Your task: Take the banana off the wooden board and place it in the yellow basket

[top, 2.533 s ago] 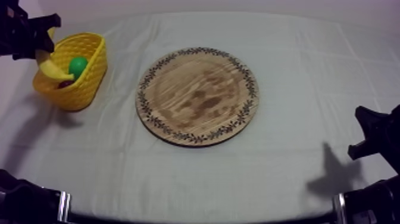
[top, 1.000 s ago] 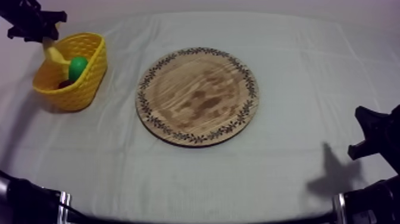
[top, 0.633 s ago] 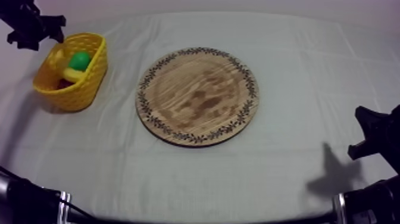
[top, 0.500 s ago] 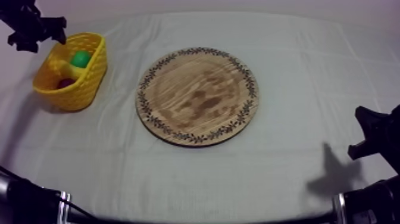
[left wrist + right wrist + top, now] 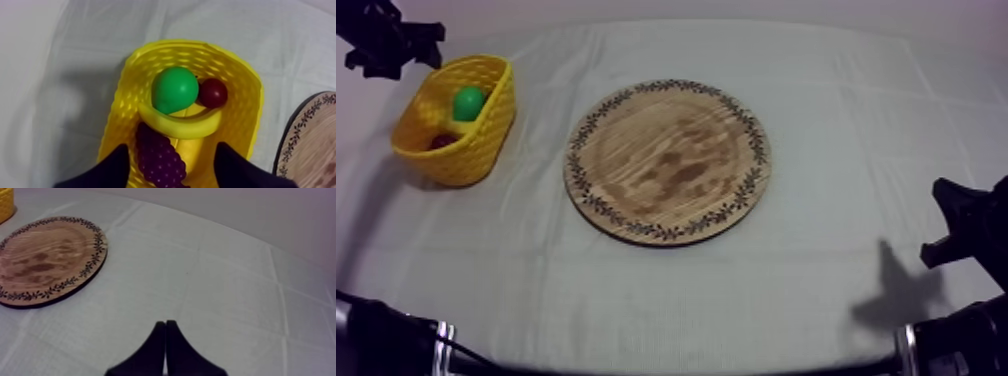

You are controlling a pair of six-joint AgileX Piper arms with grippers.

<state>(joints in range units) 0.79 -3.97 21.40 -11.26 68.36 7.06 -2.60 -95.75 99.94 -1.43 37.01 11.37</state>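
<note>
banana (image 5: pixel 181 128) in yellow basket (image 5: pixel 210 50), left gripper (image 5: pixel 171 152) spread above it

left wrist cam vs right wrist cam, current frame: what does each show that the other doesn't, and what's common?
Left wrist, not right wrist: the inside of the yellow openwork basket, holding a curved yellow toy banana, a green pear, a small red fruit and a bunch of purple grapes; the left end effector, open above it.
Right wrist, not left wrist: the right end effector, shut as a narrow wedge over grey-white cloth; the grained middle of the round wooden board.
Both: the board's patterned rim, part of the basket, the cloth.
</note>
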